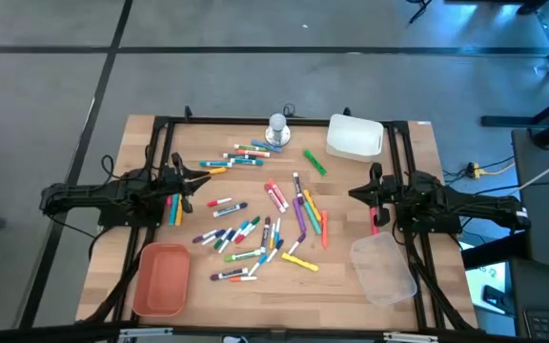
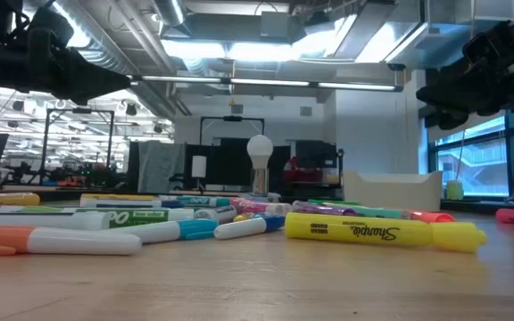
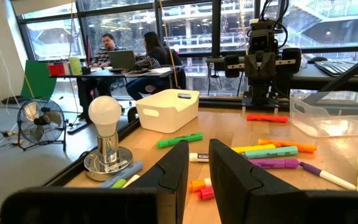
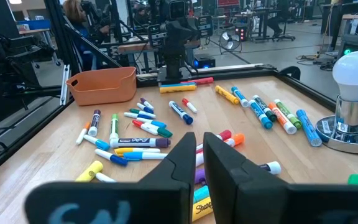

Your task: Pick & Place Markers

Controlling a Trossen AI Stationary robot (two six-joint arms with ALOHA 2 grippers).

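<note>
Many short markers [image 1: 265, 224] lie flat and scattered over the middle of the wooden table, some white-barrelled with coloured caps, others solid yellow, green, purple or orange. A white marker with an orange cap lies nearest the low camera. My left gripper [image 1: 201, 179] hovers at the left side, above the table, pointing at the pile; its fingers [image 3: 182, 168] stand almost together and hold nothing. My right gripper [image 1: 355, 193] hovers at the right side, facing the pile, shut and empty [image 4: 199, 140]. A few markers [image 1: 172, 208] lie under the left arm, and a red one [image 1: 375, 221] under the right arm.
An orange bin [image 1: 160, 278] sits at the near left, a clear plastic container [image 1: 384, 269] at the near right and a white bin [image 1: 355, 136] at the far right. A light bulb on a round silver base [image 1: 276, 129] stands at the far middle. People [image 3: 129, 50] sit at a desk beyond the table.
</note>
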